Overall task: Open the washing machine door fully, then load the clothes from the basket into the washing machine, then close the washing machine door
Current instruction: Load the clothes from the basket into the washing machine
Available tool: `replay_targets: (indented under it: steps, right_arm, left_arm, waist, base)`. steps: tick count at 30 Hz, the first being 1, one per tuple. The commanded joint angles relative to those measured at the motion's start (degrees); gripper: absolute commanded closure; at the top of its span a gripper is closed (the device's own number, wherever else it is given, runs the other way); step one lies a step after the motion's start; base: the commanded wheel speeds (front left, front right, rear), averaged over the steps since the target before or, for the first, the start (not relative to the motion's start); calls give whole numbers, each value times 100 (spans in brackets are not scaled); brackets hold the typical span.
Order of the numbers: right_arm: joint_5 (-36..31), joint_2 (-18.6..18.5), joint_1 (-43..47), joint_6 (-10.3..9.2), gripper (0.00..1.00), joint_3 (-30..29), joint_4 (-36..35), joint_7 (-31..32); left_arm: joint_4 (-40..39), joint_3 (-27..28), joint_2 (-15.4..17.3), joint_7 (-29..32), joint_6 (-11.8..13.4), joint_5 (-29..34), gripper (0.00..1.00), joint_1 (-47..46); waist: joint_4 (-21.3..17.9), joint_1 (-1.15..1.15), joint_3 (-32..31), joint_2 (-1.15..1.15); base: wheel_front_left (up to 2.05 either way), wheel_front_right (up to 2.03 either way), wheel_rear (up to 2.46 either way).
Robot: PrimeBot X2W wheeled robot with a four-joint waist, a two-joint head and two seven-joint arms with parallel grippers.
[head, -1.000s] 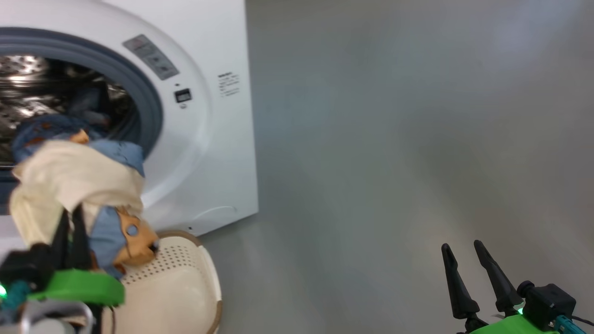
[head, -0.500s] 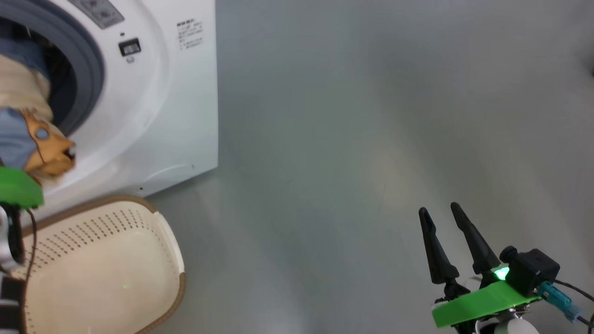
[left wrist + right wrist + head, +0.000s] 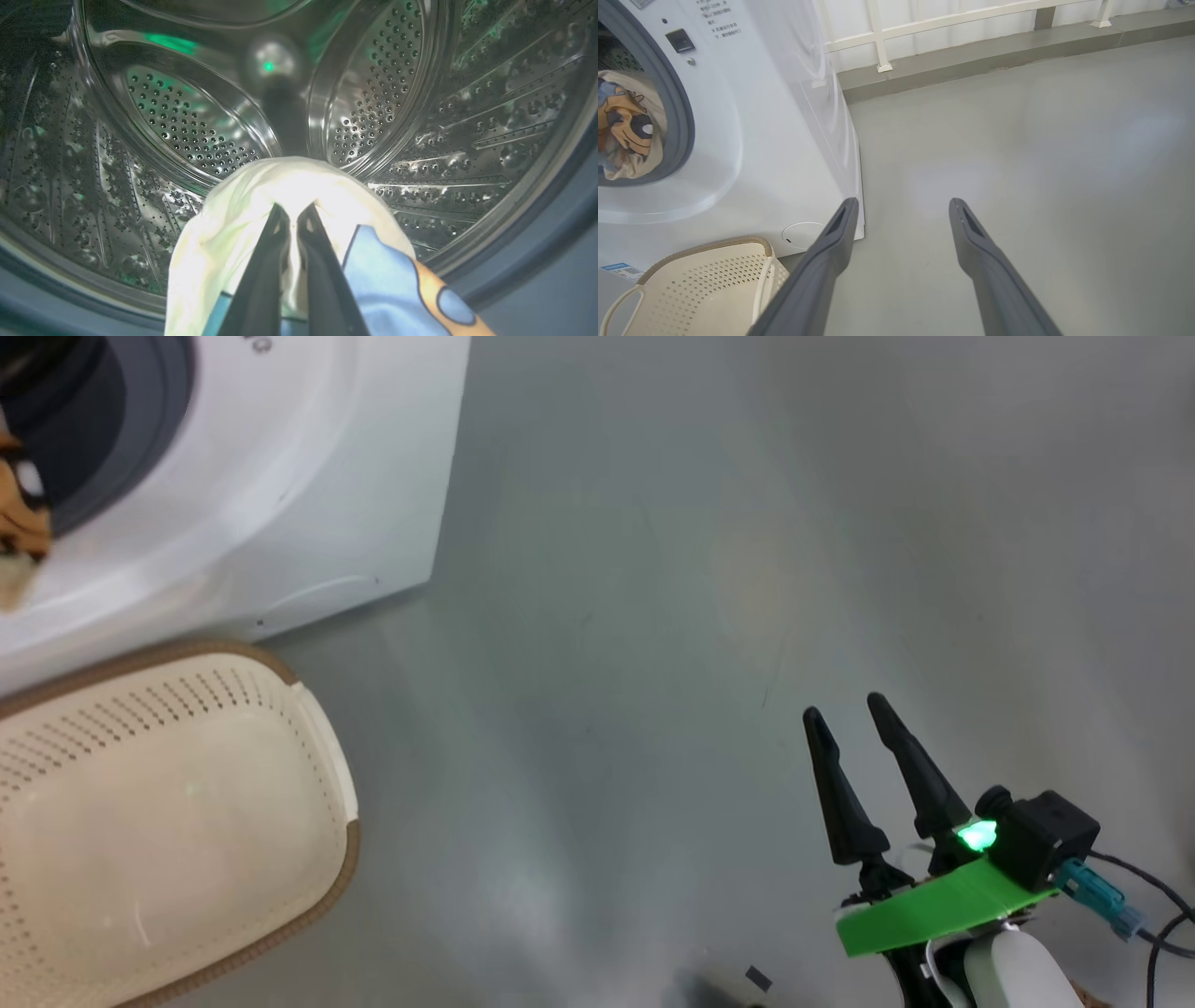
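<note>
Pinched on the clothes [image 3: 224, 233], the left gripper [image 3: 293, 209] points into the washing machine [image 3: 187, 130]; right gripper [image 3: 902, 204] gapes empty.

- Left gripper [image 3: 293, 210]: two dark fingers rising from the bottom edge, tips nearly together, pinching cream-white cloth.
- Clothes [image 3: 224, 242]: bundle draped over and around the fingers; cream-white on top, light blue at lower right with an orange patch (dark-outlined print).
- Drum [image 3: 196, 126]: perforated steel, ribbed wall, directly ahead beyond the bundle.
- Green glint [image 3: 268, 66]: small reflection near the centre of the drum's back wall.
- Gasket [image 3: 528, 242]: dark grey-blue ring along the lower and right edges.
</note>
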Motion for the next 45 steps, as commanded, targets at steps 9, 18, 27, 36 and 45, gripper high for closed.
replay_targets:
  steps: [9, 18, 27, 36, 45]
  right_arm:
    - [190, -72, -243, 9, 0, 349, -227, -27]
    - [239, -72, -267, 9, 0, 440, -258, -27]
    - [198, -72, -308, 9, 0, 465, -255, -27]
    - [219, -72, -346, 9, 0, 553, -209, -27]
    - [173, -72, -413, 9, 0, 567, -184, -27]
  left_arm:
    - [402, -192, 468, 110, -21, 287, 100, -1385]
    - [854, -278, 514, 51, 158, 357, 100, -2191]
    - [679, -375, 334, -324, 337, 388, 100, -2346]
    - [802, -585, 151, -104, 385, 418, 12, -2235]
    - [1016, -760, -3, 25, 476, 442, 0, -2067]
  waist:
    - [140, -1, 944, 0]
    - [117, -1, 1354, 0]
    - [184, -1, 1361, 0]
    - [288, -1, 1232, 0]
    - [508, -1, 1031, 0]
  base:
    - [0, 0, 0]
    - [0, 0, 0]
    - [0, 0, 0]
    - [0, 0, 0]
    - [0, 0, 0]
